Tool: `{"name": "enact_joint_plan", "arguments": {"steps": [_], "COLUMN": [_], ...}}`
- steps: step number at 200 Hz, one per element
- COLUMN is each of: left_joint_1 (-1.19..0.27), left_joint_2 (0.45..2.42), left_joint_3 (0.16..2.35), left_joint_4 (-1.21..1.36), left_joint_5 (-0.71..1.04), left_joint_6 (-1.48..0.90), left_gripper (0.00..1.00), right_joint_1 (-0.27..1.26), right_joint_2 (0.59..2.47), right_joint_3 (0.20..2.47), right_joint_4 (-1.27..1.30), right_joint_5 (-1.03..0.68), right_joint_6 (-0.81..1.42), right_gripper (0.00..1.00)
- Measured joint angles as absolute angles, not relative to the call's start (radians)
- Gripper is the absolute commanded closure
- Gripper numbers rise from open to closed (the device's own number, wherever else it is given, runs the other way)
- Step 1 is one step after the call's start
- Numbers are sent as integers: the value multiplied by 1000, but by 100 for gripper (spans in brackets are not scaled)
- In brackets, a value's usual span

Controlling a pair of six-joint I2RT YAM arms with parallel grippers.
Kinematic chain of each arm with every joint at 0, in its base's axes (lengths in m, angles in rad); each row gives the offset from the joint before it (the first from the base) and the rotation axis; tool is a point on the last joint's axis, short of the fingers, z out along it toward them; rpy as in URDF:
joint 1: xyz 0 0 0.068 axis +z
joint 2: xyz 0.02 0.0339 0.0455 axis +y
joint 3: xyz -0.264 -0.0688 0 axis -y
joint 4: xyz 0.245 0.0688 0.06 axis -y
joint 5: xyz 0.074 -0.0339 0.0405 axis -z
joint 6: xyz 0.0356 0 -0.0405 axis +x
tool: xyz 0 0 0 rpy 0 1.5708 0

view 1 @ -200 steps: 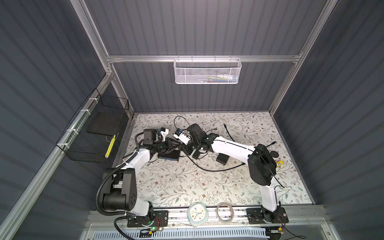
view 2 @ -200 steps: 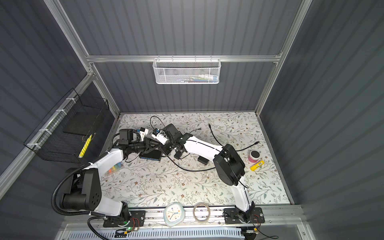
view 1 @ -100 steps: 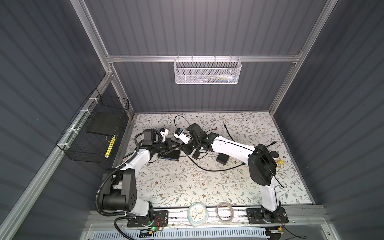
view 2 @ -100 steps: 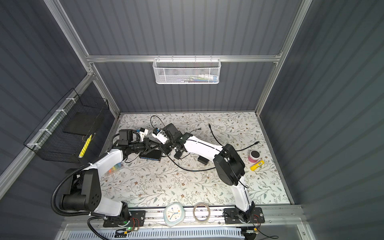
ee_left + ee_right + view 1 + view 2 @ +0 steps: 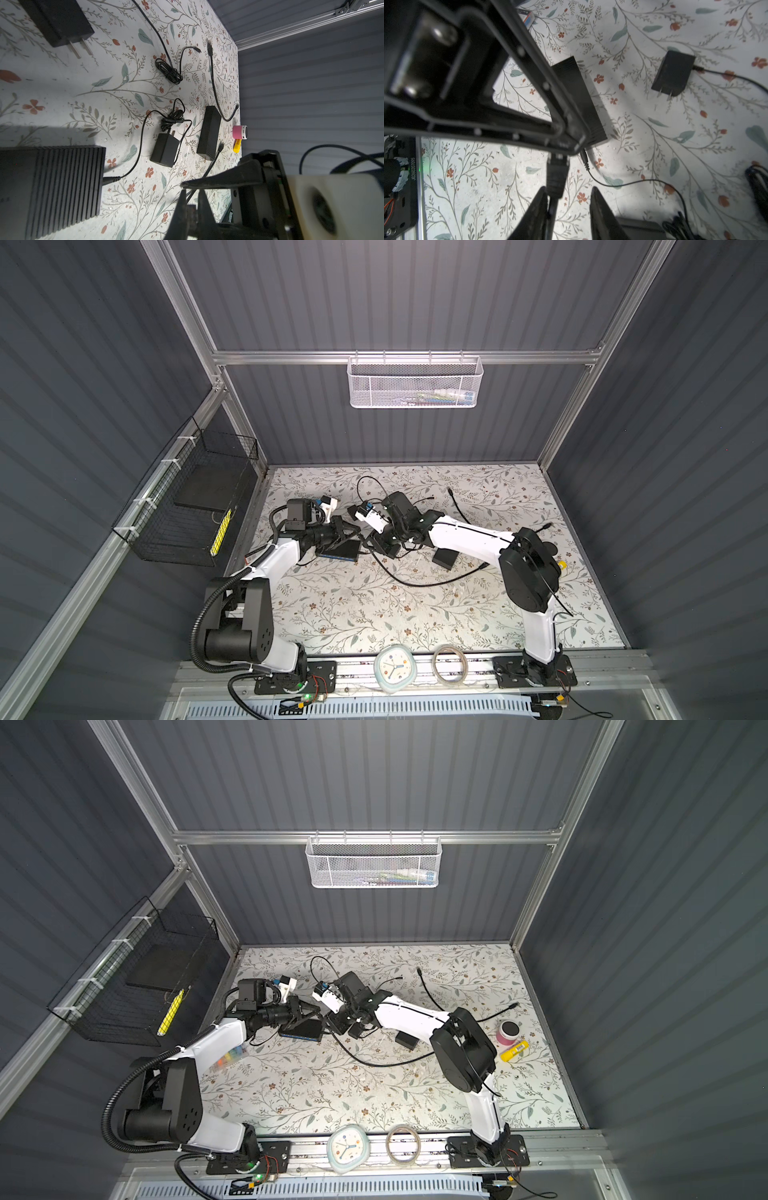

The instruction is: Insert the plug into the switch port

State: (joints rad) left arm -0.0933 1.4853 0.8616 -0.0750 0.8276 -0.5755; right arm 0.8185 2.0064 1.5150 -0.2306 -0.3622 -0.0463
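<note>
I log the plug [image 5: 556,176] clamped in left gripper [image 5: 192,202] just beside the switch [image 5: 343,551], right gripper [image 5: 568,190] parted round it; insertion outstanding.

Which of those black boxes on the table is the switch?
On the floral table, look by the left gripper. The switch lies flat there; a blue strip along its long edge sets it apart from the plain black adapter.

We count two arms [image 5: 274,564] [image 5: 465,537], two baskets [image 5: 374,389] [image 5: 174,547] (one white, one black), two ribbed boxes [image 5: 62,187] [image 5: 208,133], two adapters [image 5: 60,22] [image 5: 165,152], one pink speaker [image 5: 239,132], one yellow tube [image 5: 237,145], one clock [image 5: 395,668] and one tape roll [image 5: 435,664]; the cables [image 5: 214,83] tangle past counting.
</note>
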Motion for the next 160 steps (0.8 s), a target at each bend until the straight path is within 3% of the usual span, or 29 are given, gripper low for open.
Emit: {"name": "enact_joint_plan", "arguments": {"steps": [95,160], "left_joint_1": [-98,-98], "left_joint_2": [1485,1485], "left_joint_3": [862,862], "left_joint_4": [-76,-75], "left_joint_5": [828,831], "left_joint_6": [-575,-575], "left_gripper": [97,97], "right_joint_1": [805,805], "right_joint_2": [2003,2017], "right_joint_3": [1527,1573], "right_joint_4": [-205,-191], "right_joint_5": [-426,-455], "right_joint_6": [-33,-17], "right_gripper": [66,73]}}
